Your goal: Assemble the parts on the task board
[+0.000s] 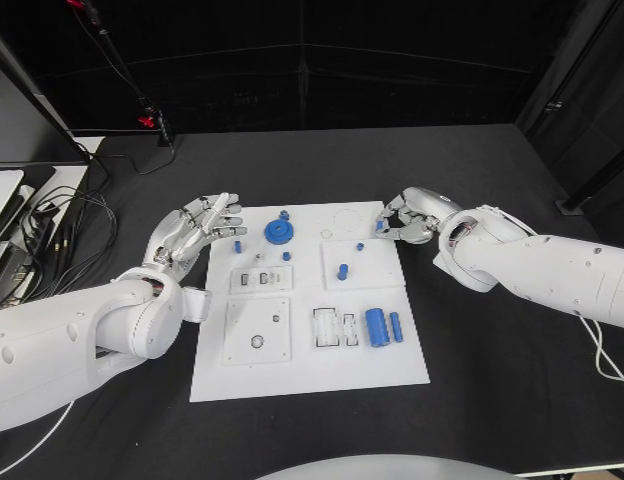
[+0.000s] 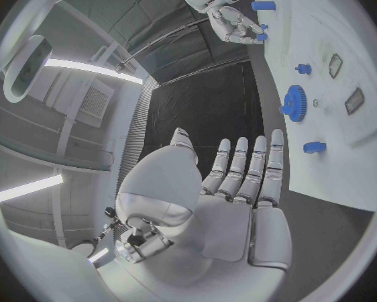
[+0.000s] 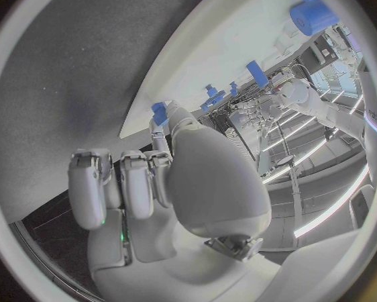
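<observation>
The white task board (image 1: 327, 365) lies in the middle of the black table. On it sit a blue gear (image 1: 279, 232), a few small blue pegs (image 1: 342, 270) and a thick blue cylinder (image 1: 377, 327) beside a thinner one (image 1: 396, 326). My left hand (image 1: 204, 222) hovers at the board's far left corner, palm flat and fingers straight, holding nothing; the gear (image 2: 294, 103) lies just beyond its fingertips (image 2: 276, 141). My right hand (image 1: 410, 215) is at the far right corner with fingers curled, pinching a small blue part (image 3: 159, 111) over the board's edge (image 3: 239, 54).
Cables and grey equipment (image 1: 24, 230) crowd the table's left edge. The board carries recessed plates (image 1: 257, 340) and open slots (image 1: 337, 327) near its front. Bare black table lies in front of and behind the board.
</observation>
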{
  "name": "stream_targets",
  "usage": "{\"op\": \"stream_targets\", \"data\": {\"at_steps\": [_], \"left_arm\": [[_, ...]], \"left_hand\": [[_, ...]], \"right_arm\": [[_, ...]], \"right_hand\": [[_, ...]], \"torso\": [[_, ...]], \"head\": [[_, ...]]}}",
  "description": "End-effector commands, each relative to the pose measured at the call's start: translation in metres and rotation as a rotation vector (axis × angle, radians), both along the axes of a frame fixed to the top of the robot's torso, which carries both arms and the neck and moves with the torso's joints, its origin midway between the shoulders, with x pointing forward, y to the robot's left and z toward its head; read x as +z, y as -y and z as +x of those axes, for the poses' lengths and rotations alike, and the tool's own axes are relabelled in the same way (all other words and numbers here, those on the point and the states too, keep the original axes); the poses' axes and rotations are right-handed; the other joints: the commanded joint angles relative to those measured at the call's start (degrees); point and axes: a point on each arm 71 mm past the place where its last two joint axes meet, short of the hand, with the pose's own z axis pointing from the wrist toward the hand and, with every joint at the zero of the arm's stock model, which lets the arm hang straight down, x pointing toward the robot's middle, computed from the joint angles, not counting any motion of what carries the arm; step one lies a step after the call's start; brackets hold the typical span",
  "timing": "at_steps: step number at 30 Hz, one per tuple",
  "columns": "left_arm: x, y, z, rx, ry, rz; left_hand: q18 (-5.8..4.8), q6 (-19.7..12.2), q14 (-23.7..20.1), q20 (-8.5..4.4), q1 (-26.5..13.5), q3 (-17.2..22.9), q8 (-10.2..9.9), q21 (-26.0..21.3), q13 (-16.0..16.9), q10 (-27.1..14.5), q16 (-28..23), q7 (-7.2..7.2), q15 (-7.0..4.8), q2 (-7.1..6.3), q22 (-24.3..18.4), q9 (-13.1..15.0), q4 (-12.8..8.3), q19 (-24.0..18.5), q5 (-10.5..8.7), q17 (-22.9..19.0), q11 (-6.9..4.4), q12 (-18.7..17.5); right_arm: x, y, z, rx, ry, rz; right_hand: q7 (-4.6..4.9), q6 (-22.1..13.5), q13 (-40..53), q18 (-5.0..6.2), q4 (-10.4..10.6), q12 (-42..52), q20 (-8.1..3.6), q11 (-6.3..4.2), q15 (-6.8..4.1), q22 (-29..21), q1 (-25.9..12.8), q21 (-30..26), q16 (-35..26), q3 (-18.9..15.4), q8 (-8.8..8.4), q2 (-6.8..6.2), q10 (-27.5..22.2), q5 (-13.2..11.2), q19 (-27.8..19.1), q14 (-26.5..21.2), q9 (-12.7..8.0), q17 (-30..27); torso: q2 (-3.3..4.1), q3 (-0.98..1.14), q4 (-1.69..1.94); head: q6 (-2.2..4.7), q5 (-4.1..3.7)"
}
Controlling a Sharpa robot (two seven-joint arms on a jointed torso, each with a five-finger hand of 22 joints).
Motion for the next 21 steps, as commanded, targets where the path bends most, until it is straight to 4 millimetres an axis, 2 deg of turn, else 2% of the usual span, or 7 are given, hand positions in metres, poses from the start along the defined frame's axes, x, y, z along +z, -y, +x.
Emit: {"op": "stream_targets", "data": {"at_steps": [1,8,12,15,18,21], "left_arm": [[0.011,0.001,-0.002,-0.009,0.140,-0.041],[0.011,0.000,-0.002,-0.007,0.142,-0.041],[0.012,-0.001,-0.003,-0.004,0.144,-0.040],[0.012,-0.001,-0.003,-0.003,0.145,-0.039],[0.012,0.000,-0.003,-0.003,0.145,-0.039],[0.012,0.000,-0.003,-0.003,0.146,-0.039]], "left_hand": [[1.03,-0.3,0.1,0.07,0.2,0.0,0.0,0.2,0.1,0.0,-0.4,6.64,-0.33,0.17,-0.1,0.1,-0.1,0.3,0.34,0.0,0.49,0.2],[1.03,-0.3,0.1,0.07,0.2,0.0,0.0,0.2,0.1,0.0,-0.4,6.65,-0.33,0.18,-0.1,0.1,-0.1,0.3,0.35,0.0,0.50,0.2],[1.04,-0.3,0.1,0.08,0.3,0.0,0.0,0.2,0.1,0.0,-0.4,6.66,-0.33,0.17,-0.1,0.1,-0.1,0.3,0.35,0.0,0.51,0.2],[1.04,-0.3,0.1,0.08,0.3,0.0,0.0,0.2,0.1,0.0,-0.4,6.66,-0.33,0.17,-0.1,0.1,-0.1,0.3,0.35,0.0,0.51,0.2],[1.04,-0.3,0.1,0.08,0.3,0.0,0.0,0.2,0.1,0.0,-0.4,6.66,-0.32,0.17,-0.1,0.1,-0.1,0.3,0.36,0.0,0.52,0.2],[1.05,-0.3,0.1,0.08,0.3,0.0,0.0,0.2,0.1,0.0,-0.4,6.67,-0.32,0.16,-0.1,0.1,-0.1,0.3,0.36,0.0,0.52,0.2]], "right_arm": [[0.007,-0.002,-0.001,0.009,0.083,0.033],[0.017,-0.003,-0.008,0.007,0.156,0.116],[0.028,-0.007,-0.016,0.021,0.168,0.146],[0.037,-0.016,-0.021,0.042,0.155,0.160],[0.042,-0.032,-0.027,0.076,0.125,0.166],[0.044,-0.051,-0.033,0.116,0.083,0.172]], "right_hand": [[-0.41,0.9,15.1,-0.43,-0.4,0.1,0.15,-0.27,-0.04,15.1,0.8,0.2,0.1,0.2,0.12,0.29,6.1,0.4,6.0,6.0,0.3,15.1],[-0.07,1.2,15.1,-0.43,-0.7,0.1,0.12,-0.09,0.00,15.1,1.2,0.2,0.1,0.3,-0.13,0.19,6.1,1.1,6.0,6.0,0.2,15.1],[0.00,1.3,15.1,-0.43,-0.8,0.1,0.14,-0.02,0.06,15.1,1.2,0.2,0.1,0.3,-0.18,0.13,6.1,1.2,6.0,6.0,0.1,15.1],[-0.01,1.3,15.1,-0.43,-0.9,0.1,0.16,-0.01,0.08,15.1,1.3,0.2,0.1,0.3,-0.21,0.08,6.1,1.3,6.0,6.0,0.1,15.1],[0.00,1.4,15.1,-0.43,-0.9,0.1,0.17,0.02,0.09,15.1,1.3,0.2,0.1,0.3,-0.21,0.05,6.1,1.2,6.0,6.0,0.1,15.1],[-0.01,1.5,15.1,-0.43,-1.0,0.1,0.17,0.03,0.09,15.1,1.4,0.2,0.1,0.3,-0.22,0.06,6.1,1.2,6.0,6.0,0.1,15.1]], "torso": [[0.02,0.00,-0.05],[-0.05,-0.03,-0.03],[-0.11,-0.13,0.06],[-0.05,-0.11,-0.02],[-0.01,-0.11,0.02],[0.01,-0.08,-0.05]], "head": [[0.00,0.04],[0.07,0.75],[-0.36,1.82],[-0.44,2.52],[-0.56,2.83],[-1.06,4.20]]}}
